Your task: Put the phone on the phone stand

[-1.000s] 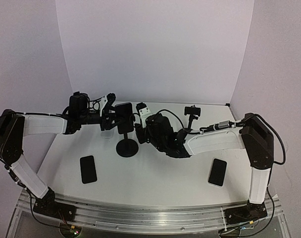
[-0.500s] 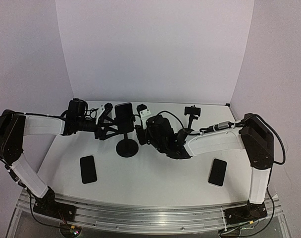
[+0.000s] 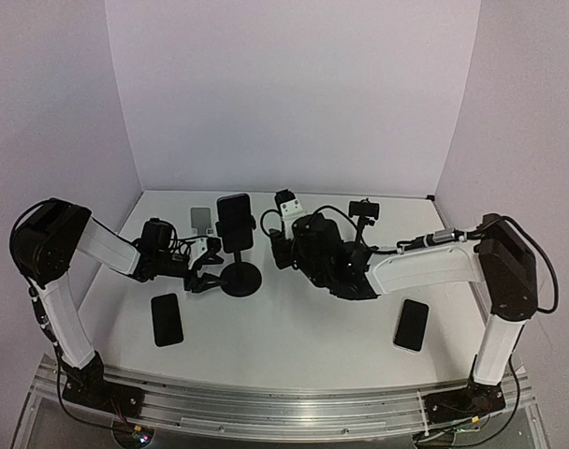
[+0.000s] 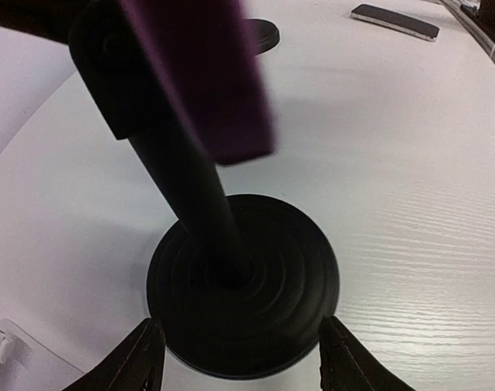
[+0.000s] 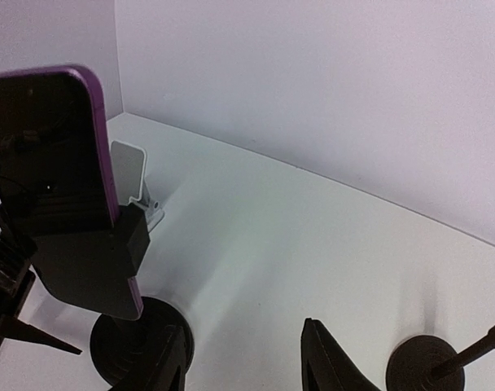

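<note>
A dark phone (image 3: pixel 234 221) with a purple edge stands upright in the clamp of the black phone stand (image 3: pixel 240 279). In the right wrist view the phone (image 5: pixel 54 155) fills the left side, above the stand's round base (image 5: pixel 125 352). My left gripper (image 3: pixel 207 274) is low on the table, open, with its fingertips on either side of the near rim of the base (image 4: pixel 243 285), apart from it. In its own view the left gripper (image 4: pixel 243 365) looks up the pole at the phone (image 4: pixel 207 73). My right gripper (image 3: pixel 277 245) hangs open and empty just right of the stand, as the right wrist view (image 5: pixel 247 362) shows.
A small white stand (image 3: pixel 201 220) sits behind the phone stand. A second black stand (image 3: pixel 363 213) is at the back right. Two more phones lie flat, one at the front left (image 3: pixel 167 319) and one at the front right (image 3: pixel 412 325).
My left gripper has let go at phone height and dropped to the table beside the stand's base. My right arm has drawn back a little to the right.
</note>
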